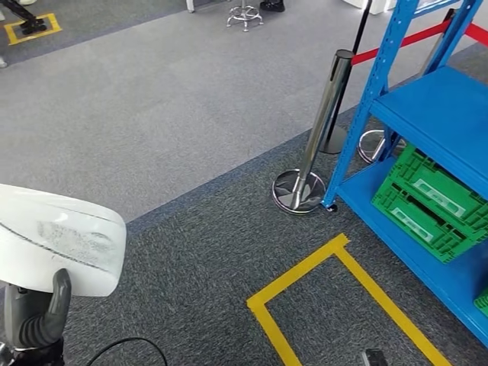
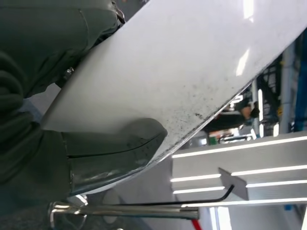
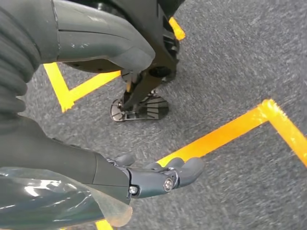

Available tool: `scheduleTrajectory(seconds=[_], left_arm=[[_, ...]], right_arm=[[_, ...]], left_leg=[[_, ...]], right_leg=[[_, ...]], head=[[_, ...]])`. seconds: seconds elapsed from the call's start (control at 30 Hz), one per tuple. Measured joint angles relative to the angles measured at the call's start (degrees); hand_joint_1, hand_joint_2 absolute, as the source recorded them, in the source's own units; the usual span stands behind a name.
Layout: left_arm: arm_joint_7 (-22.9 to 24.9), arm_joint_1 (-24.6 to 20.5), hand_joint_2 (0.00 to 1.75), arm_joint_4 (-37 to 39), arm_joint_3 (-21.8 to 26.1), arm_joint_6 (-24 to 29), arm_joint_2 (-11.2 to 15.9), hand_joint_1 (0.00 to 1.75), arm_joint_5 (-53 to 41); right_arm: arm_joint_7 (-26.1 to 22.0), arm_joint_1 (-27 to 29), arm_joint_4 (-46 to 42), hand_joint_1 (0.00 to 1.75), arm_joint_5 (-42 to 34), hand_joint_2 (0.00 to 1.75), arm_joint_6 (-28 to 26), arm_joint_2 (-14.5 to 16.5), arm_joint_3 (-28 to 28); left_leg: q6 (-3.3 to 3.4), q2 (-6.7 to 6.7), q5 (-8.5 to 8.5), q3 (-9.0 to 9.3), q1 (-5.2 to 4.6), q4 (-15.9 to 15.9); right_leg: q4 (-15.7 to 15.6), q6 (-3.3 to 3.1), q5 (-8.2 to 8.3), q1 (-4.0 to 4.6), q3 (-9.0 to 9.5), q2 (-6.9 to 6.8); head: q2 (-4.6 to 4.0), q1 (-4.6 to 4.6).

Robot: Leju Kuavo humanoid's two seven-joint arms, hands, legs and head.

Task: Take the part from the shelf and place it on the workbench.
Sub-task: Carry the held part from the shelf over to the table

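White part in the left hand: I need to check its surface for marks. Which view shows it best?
The left wrist view: the white part spans the frame, dark specks visible. The head view shows its scuffed end above the left hand.

White curved part (image 1: 57, 240), smooth glossy shell with rounded edge, scuffed with grey smudges and dark speckles on its surface, held up off the floor at the lower left of the head view, lying roughly flat with its long side across. Left hand (image 1: 36, 316) grips it from below, grey thumb pressed against its scuffed face near the edge; in the left wrist view the part (image 2: 188, 72) spans most of the frame as a broad white panel with the thumb (image 2: 115, 148) against it. Blue shelf (image 1: 437, 114) stands well apart to the right, with green crates (image 1: 431, 202) on its lower level.
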Motion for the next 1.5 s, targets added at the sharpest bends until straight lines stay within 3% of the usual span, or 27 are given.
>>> scheduleTrajectory(seconds=[0.07,0.1,0.13,0.2,0.23,0.3,0.33,0.4,0.47,0.53,0.6,0.63,0.67,0.7,0.77,0.83,0.9,0.93,1.0,1.07,1.13,1.2,1.27,1.33,1.4,1.43,1.5], left_arm=[[-0.26,-0.55,1.75,0.27,0.04,-0.41,-0.15,1.75,0.11],[-0.33,-0.66,1.75,0.43,0.07,-0.59,-0.25,1.75,0.12],[-0.39,-0.73,1.75,0.57,0.10,-0.78,-0.31,1.75,0.12],[-0.61,-0.97,1.75,0.73,0.17,-1.40,-0.44,1.75,0.05],[-0.75,-1.29,1.75,0.80,0.21,-1.88,-0.55,1.75,-0.05],[-0.93,-2.23,1.75,0.97,0.22,-2.89,-0.92,1.75,-0.49],[-0.92,-2.69,1.75,1.10,0.22,-3.24,-1.12,1.75,-0.77],[-0.88,-3.16,1.75,1.35,0.21,-3.61,-1.46,1.75,-1.36],[-0.87,-3.53,1.75,1.59,0.23,-3.85,-1.89,1.75,-1.72],[-0.91,-4.06,1.75,1.88,0.29,-4.16,-2.37,1.75,-1.71],[-0.93,-4.28,1.75,2.21,0.33,-4.43,-2.72,1.75,-1.54],[-0.94,-4.28,1.75,2.38,0.33,-4.56,-2.86,1.75,-1.50],[-0.94,-4.27,1.75,2.54,0.35,-4.67,-2.98,1.75,-1.50],[-0.93,-4.27,1.75,2.67,0.37,-4.76,-3.09,1.75,-1.61],[-0.91,-4.29,1.75,2.90,0.38,-4.81,-3.34,1.75,-2.31],[-0.88,-4.19,1.75,3.10,0.36,-4.21,-3.57,1.75,-3.60],[-0.87,-3.84,1.75,3.32,0.34,-3.12,-3.69,1.75,-4.59],[-0.88,-3.65,1.75,3.43,0.34,-2.64,-3.75,1.75,-4.78],[-0.92,-3.64,1.75,3.61,0.36,-1.93,-3.83,1.75,-4.54],[-0.97,-3.81,1.75,3.81,0.37,-1.55,-4.00,1.75,-3.94],[-1.00,-3.81,1.75,4.08,0.38,-1.00,-4.20,1.75,-3.73],[-0.96,-3.81,1.75,4.24,0.38,0.28,-4.32,1.75,-4.12],[-0.87,-3.88,1.75,4.27,0.38,1.56,-4.47,1.75,-4.55],[-0.82,-3.99,1.75,4.29,0.37,2.08,-4.65,1.75,-4.75],[-0.80,-4.00,1.75,4.29,0.42,2.25,-4.77,1.75,-4.67],[-0.79,-3.95,1.75,4.29,0.45,2.31,-4.81,1.75,-4.54],[-0.79,-4.04,1.75,4.28,0.53,2.45,-4.93,1.75,-4.29]], right_arm=[[-0.46,-0.68,1.59,0.00,-0.09,1.75,-0.52,-0.28,0.86],[-0.63,-1.04,2.35,0.00,-0.13,1.75,-0.71,-0.42,1.27],[-0.84,-1.41,3.00,0.00,-0.19,1.75,-0.84,-0.55,1.62],[-1.52,-2.30,4.28,0.00,-0.38,1.75,-1.18,-0.83,2.37],[-1.98,-2.81,4.96,0.00,-0.58,1.75,-1.42,-1.07,2.82],[-2.66,-3.89,6.29,0.00,-1.18,1.75,-1.88,-1.54,3.84],[-2.82,-4.39,6.86,0.00,-1.47,1.75,-2.10,-1.74,4.32],[-2.97,-5.26,7.81,0.00,-2.00,1.75,-2.45,-1.91,5.17],[-3.25,-6.01,8.79,0.00,-2.55,1.75,-2.70,-2.16,5.92],[-3.58,-6.47,10.15,0.00,-3.13,1.75,-2.86,-2.44,6.76],[-3.74,-6.43,11.20,0.00,-3.49,1.75,-2.90,-2.62,7.48],[-3.80,-6.35,11.52,0.00,-3.61,1.75,-2.93,-2.76,7.72],[-3.83,-6.34,11.73,0.00,-3.78,1.75,-2.98,-2.91,7.91],[-3.86,-6.35,11.89,0.00,-4.06,1.75,-3.04,-3.04,8.13],[-3.65,-6.25,11.99,0.00,-5.17,1.75,-3.32,-3.39,8.77],[-2.76,-5.64,11.75,0.00,-6.74,1.75,-3.85,-3.74,9.58],[-1.67,-4.72,11.09,0.00,-7.97,1.75,-4.45,-3.94,10.37],[-1.26,-4.29,10.66,0.00,-8.45,1.75,-4.75,-4.03,10.79],[-0.44,-3.45,9.74,0.00,-9.32,1.75,-5.44,-4.33,11.60],[0.38,-2.47,8.83,0.00,-9.91,1.75,-6.03,-4.75,12.38],[1.01,-1.69,8.18,0.00,-10.28,1.75,-6.47,-5.09,13.18],[1.73,-1.16,7.38,0.00,-11.01,1.75,-7.11,-5.41,14.25],[2.44,-0.64,6.23,0.00,-11.92,1.75,-7.79,-5.80,15.49],[2.76,-0.21,5.33,0.00,-12.41,1.75,-8.11,-6.20,16.38],[3.08,0.03,4.50,0.00,-12.74,1.75,-8.36,-6.47,17.07],[3.30,0.11,3.99,0.00,-12.92,1.75,-8.53,-6.63,17.42],[3.66,0.30,3.01,0.00,-13.28,1.75,-8.78,-6.94,18.19]], left_leg=[[-0.67,1.47,-3.24,-3.51,0.50,7.30],[-0.93,1.69,-3.79,-4.62,0.79,9.64],[-1.12,1.84,-3.21,-4.73,1.05,9.89],[-1.33,2.95,0.49,-1.73,1.41,4.07],[-1.29,4.41,1.95,0.28,1.25,0.16],[-0.63,6.35,3.34,2.65,0.79,-4.88],[-0.16,6.49,3.10,2.67,0.47,-5.31],[0.83,5.21,3.35,2.43,0.33,-5.58],[1.74,4.03,3.68,2.49,0.38,-6.00],[2.46,2.81,3.85,2.51,0.27,-6.16],[2.87,1.29,3.81,2.46,-0.10,-6.10],[2.94,0.47,3.78,2.48,-0.29,-6.04],[2.97,-0.37,3.74,2.50,-0.43,-5.94],[2.95,-1.19,3.67,2.52,-0.51,-5.78],[2.72,-2.70,3.38,2.39,-0.60,-5.22],[2.21,-4.06,3.26,2.02,-0.50,-4.82],[1.63,-5.25,3.40,1.73,-0.33,-4.83],[1.35,-4.78,3.20,1.59,-0.40,-4.59],[0.67,-1.94,1.22,0.16,-0.45,-1.35],[-0.05,0.89,-2.08,-3.15,-0.05,5.58],[-0.52,1.66,-3.28,-5.60,0.48,10.28],[-0.69,2.38,-0.54,-4.10,0.85,7.08],[-0.46,4.91,2.64,-0.30,0.67,-0.44],[0.21,6.60,3.27,1.61,0.13,-4.25],[1.01,5.62,3.07,1.66,-0.24,-4.56],[1.40,4.97,3.18,1.79,-0.25,-4.85],[2.28,3.71,3.50,2.09,-0.05,-5.42]], right_leg=[[0.00,-0.09,-0.09,0.06,-0.02,-1.73],[0.01,-0.06,-0.14,0.06,-0.03,-2.58],[0.02,-0.01,-0.21,0.05,0.01,-3.35],[0.02,0.25,-0.41,0.01,0.30,-4.68],[0.00,0.48,-0.56,0.07,0.45,-5.27],[-0.03,1.17,-0.84,0.29,0.72,-6.32],[-0.12,1.56,-0.89,0.35,0.83,-6.82],[-0.32,2.32,-1.03,0.13,1.02,-7.54],[1.56,2.73,-2.51,-0.13,0.14,-5.57],[8.21,2.59,-5.79,-0.08,-3.13,-2.34],[15.59,2.33,-8.16,0.12,-7.24,-1.11],[17.01,2.17,-7.95,0.21,-8.41,-0.95],[16.20,1.99,-6.58,0.30,-8.53,-0.79],[13.27,1.77,-4.30,0.37,-7.60,-0.35],[5.59,1.40,-0.54,0.30,-4.47,2.03],[1.86,1.21,0.26,0.29,-2.52,3.55],[1.46,0.88,0.22,0.38,-1.97,2.55],[1.27,0.64,0.32,0.33,-1.78,1.88],[0.86,0.15,0.38,0.14,-1.36,0.37],[0.80,-0.13,0.12,0.26,-1.07,-1.32],[0.80,-0.16,-0.19,0.32,-0.87,-3.01],[0.80,-0.02,-0.52,0.31,-0.50,-4.51],[0.81,0.43,-1.01,0.42,0.00,-5.75],[0.76,1.14,-1.50,0.60,0.30,-6.80],[0.48,1.84,-1.79,0.53,0.95,-7.93],[0.53,2.16,-2.07,0.39,1.20,-7.81],[3.24,2.49,-3.97,0.18,0.10,-5.27]], head=[[0.00,-0.14],[0.00,-0.14],[0.00,-0.14],[0.00,-0.14],[0.00,-0.16],[0.00,-0.14],[0.00,-0.14],[0.00,-0.15],[0.00,0.11],[0.00,0.47],[0.00,0.55],[0.00,0.56],[0.00,0.54],[0.00,0.54],[0.00,0.51],[0.00,0.49],[0.00,0.49],[0.00,0.43],[0.00,0.19],[0.00,0.02],[0.00,0.03],[0.00,0.02],[0.00,0.02],[0.00,0.09],[0.00,0.12],[0.00,0.13],[0.00,0.34]])
